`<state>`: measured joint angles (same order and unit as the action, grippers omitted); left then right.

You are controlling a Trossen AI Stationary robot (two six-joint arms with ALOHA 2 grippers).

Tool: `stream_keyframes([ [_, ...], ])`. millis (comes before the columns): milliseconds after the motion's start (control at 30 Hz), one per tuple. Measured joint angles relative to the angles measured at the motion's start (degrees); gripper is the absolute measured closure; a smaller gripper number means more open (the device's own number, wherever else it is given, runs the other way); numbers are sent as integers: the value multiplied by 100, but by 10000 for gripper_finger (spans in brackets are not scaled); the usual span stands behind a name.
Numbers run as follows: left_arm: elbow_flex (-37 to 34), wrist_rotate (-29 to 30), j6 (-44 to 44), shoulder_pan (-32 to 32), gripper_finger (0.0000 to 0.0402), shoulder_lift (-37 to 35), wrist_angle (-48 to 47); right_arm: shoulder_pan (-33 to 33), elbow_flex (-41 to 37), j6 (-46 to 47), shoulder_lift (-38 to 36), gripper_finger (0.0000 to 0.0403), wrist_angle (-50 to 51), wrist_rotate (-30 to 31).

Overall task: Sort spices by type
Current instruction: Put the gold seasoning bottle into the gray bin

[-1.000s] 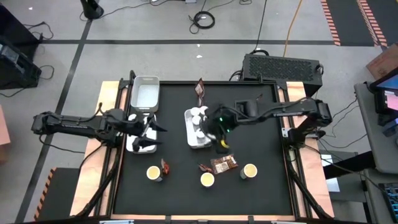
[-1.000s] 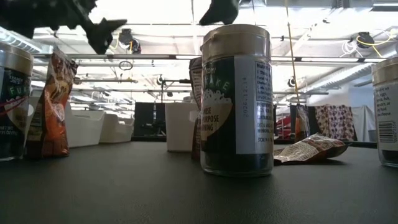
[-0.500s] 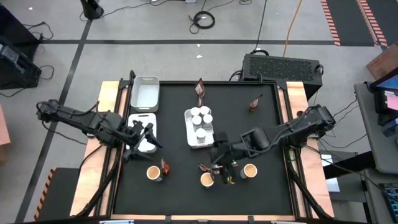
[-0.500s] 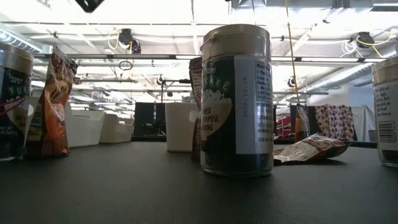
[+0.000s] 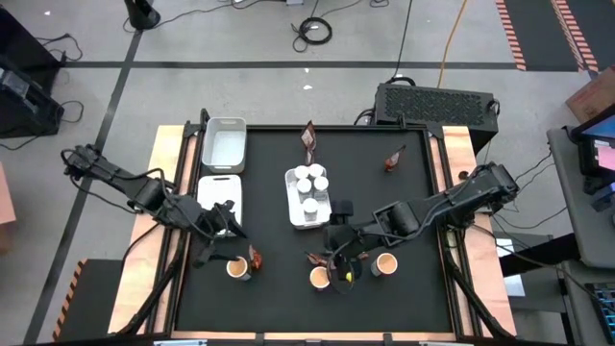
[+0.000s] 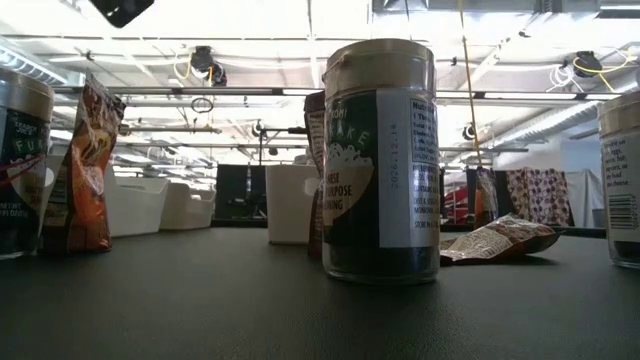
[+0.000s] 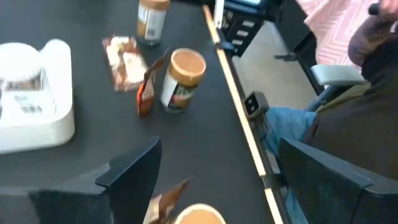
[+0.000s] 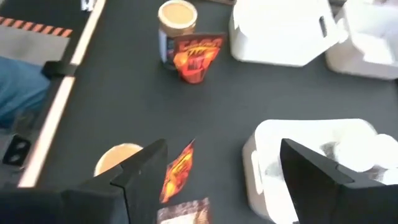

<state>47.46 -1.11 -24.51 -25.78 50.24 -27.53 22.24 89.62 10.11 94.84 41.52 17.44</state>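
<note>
- Here, the middle tray point(image 5: 307, 197) sits in the centre of the black table point(image 5: 384, 207) and holds five white-capped little jars point(image 5: 309, 185).
- The left gripper point(image 5: 219, 236) hangs to the left of the middle tray and a bit nearer the front edge — its two fingers are spread apart and hold nothing.
- Just in front of it stands a yellow-topped tub point(image 5: 236, 268), with a reddish-brown packet point(image 5: 255, 258) leaning on the tub's right side.
- The right gripper point(image 5: 342, 258) hangs in front of the middle tray, low over the table — its fingers are spread wide too, with nothing between them.
- Under it lie some reddish packets point(image 5: 315, 258), and a second tub point(image 5: 320, 278) stands just in front.
- A third tub point(image 5: 386, 263) stands to the right of that one.
- Behind the middle tray, a packet point(image 5: 308, 138) stands near the back edge of the table.
- Another packet point(image 5: 393, 159) stands far to the right of the middle tray, toward the back.
- Two more white trays sit left of the middle tray: a lidded one point(image 5: 219, 192) close by and an open one point(image 5: 223, 144) farther back.
- In the left wrist view, a person point(image 7: 348, 118) sits beyond the table's front edge.
</note>
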Motion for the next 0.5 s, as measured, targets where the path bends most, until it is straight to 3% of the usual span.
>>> stream_keyframes([
  [300, 211, -268, -367, -299, 75, 129, 215, -48, -2, -624, 473, 138, -813, 197],
  [500, 567, -36, -349, -712, 75, 674, -766, -48, -7, -631, 646, 138, -837, 181],
])
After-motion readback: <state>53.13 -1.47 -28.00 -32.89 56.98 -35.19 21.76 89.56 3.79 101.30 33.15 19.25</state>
